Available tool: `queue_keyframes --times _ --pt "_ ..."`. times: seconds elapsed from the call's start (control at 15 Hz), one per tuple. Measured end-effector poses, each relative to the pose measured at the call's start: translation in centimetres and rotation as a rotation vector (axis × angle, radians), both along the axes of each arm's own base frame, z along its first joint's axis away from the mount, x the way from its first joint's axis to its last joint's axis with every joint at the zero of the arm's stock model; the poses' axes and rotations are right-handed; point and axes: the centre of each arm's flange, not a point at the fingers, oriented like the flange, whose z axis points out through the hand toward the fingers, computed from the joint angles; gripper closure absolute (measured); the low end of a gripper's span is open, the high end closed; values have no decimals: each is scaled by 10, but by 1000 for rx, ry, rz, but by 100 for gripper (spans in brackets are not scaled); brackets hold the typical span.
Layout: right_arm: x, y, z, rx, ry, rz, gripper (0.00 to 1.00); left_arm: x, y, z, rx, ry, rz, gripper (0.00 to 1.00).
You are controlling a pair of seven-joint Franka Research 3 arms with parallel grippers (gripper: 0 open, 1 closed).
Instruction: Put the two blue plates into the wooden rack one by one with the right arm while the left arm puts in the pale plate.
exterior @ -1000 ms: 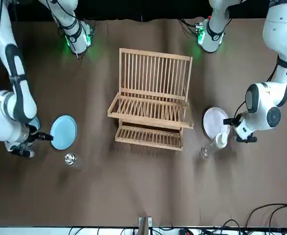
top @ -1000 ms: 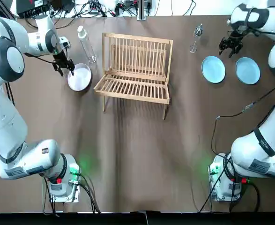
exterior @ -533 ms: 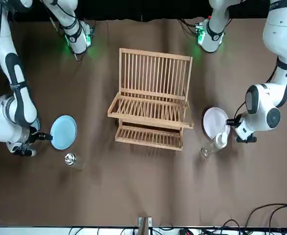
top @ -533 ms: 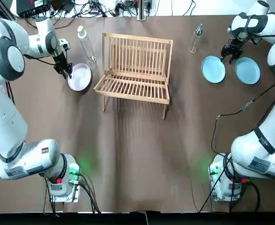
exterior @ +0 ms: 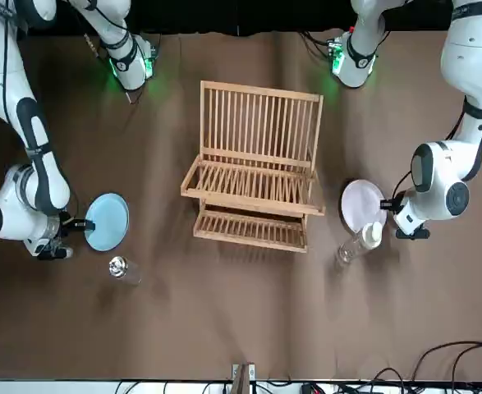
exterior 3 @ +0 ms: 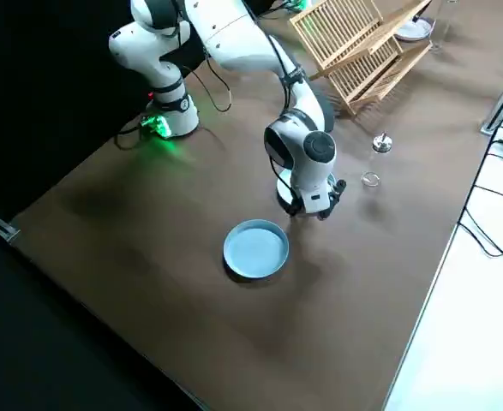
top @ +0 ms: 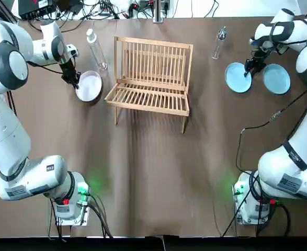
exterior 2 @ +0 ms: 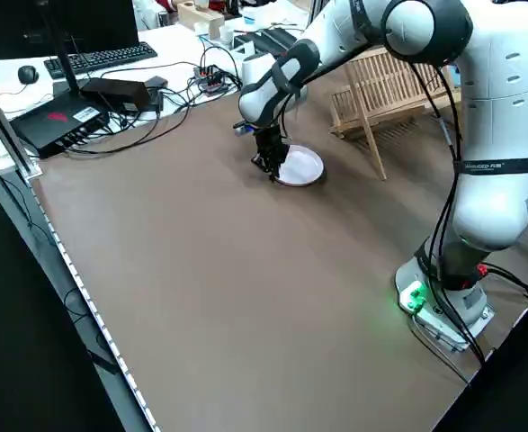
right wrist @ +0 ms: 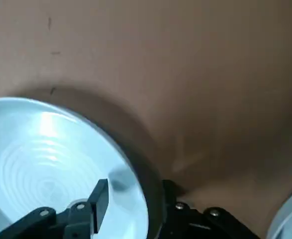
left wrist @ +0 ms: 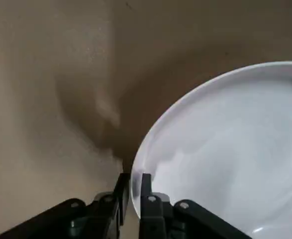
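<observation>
Your left gripper [top: 74,79] pinches the rim of the pale plate [top: 91,87] left of the rack [top: 152,78], so now squeeze the spread fingers [right wrist: 100,195] of the right gripper [top: 250,67] firmly onto the blue plate [top: 237,79] nearer the rack, gripping its rim before lifting.

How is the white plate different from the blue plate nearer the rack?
The pale plate is whitish; the blue plate is light blue. The pale plate sits at the robot's left of the wooden rack, the blue plate at its right. The left gripper pinches the pale plate's rim; the right gripper straddles the blue plate's rim, fingers apart. Both are round and outside the rack.
</observation>
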Motion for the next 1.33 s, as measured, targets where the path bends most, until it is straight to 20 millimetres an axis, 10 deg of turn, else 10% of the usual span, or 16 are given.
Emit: queue_keyframes --times 0.13,0.33,0.73,1.33 --pt "-2 -1 0 8 14 17 56 0 0 0 1 0 2 87" --pt "-11 -1 -1 38 108 25 97 7 -2 16 1 -23 2 97" --pt "-13 6 24 91 249 51 98 0 7 119 10 75 2 97" --pt "-65 69 177 198 718 180 98 -45 -10 238 -106 319 30 97"
